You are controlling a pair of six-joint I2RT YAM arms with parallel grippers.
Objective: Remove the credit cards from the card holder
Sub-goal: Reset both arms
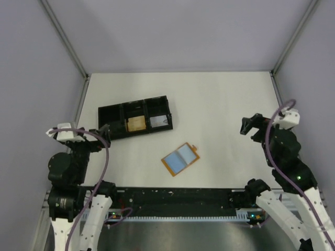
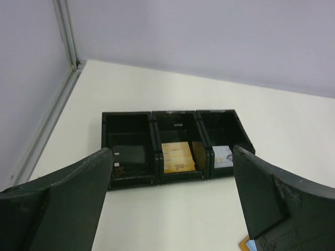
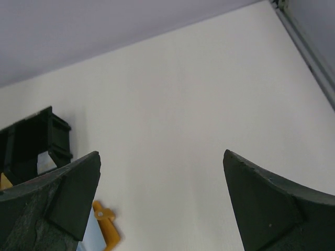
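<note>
The orange-tan card holder (image 1: 180, 159) lies flat in the middle of the table, its small tab toward the back right. Two pale blue-grey credit cards (image 1: 178, 158) sit in it side by side. In the right wrist view only the holder's tab corner (image 3: 106, 225) shows, beside my left finger. In the left wrist view a sliver of the holder (image 2: 246, 243) peeks out at the bottom right. My left gripper (image 1: 103, 133) is open and empty at the left, near the black tray. My right gripper (image 1: 250, 125) is open and empty at the right, well apart from the holder.
A black three-compartment tray (image 1: 135, 116) stands behind and left of the holder. It holds a dark card (image 2: 128, 157), tan cards (image 2: 177, 157) and a pale card (image 2: 223, 156). Grey walls enclose the table on three sides.
</note>
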